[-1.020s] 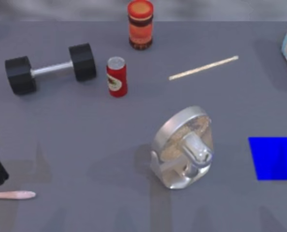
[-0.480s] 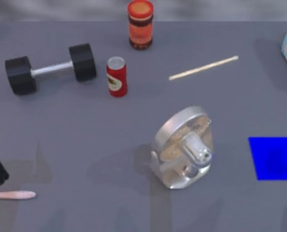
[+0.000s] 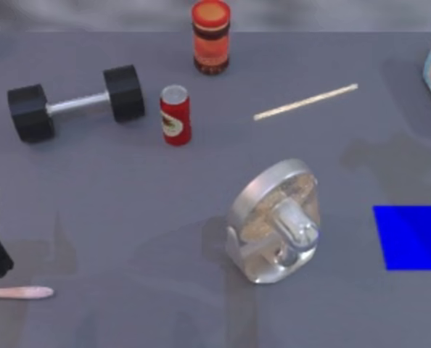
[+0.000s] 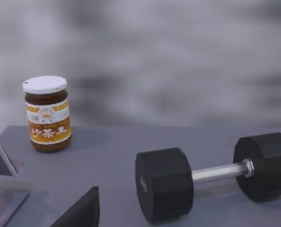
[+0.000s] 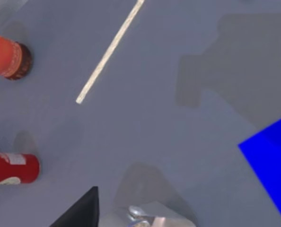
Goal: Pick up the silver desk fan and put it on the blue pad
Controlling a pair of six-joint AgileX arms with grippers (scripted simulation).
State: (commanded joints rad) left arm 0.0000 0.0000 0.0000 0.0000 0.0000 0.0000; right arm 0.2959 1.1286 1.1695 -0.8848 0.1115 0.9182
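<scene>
near blue pad (image 3: 413, 236), arm shadow newly cast

The shiny silver metal desk fan (image 3: 275, 221), with round ring housing, beige grille and stubby rear motor knob, stands on its wedge base. The flat bright blue square pad (image 3: 411, 236) lies apart to its right, unoccupied.

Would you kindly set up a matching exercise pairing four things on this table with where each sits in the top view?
Things:
1. silver desk fan
2. blue pad
3. dumbbell
4. orange jar

Places:
A. far edge, near the middle
B. right edge
C. far left
D. centre, slightly right

Pairs: 1-D, 2-B, 3-C, 4-A
</scene>
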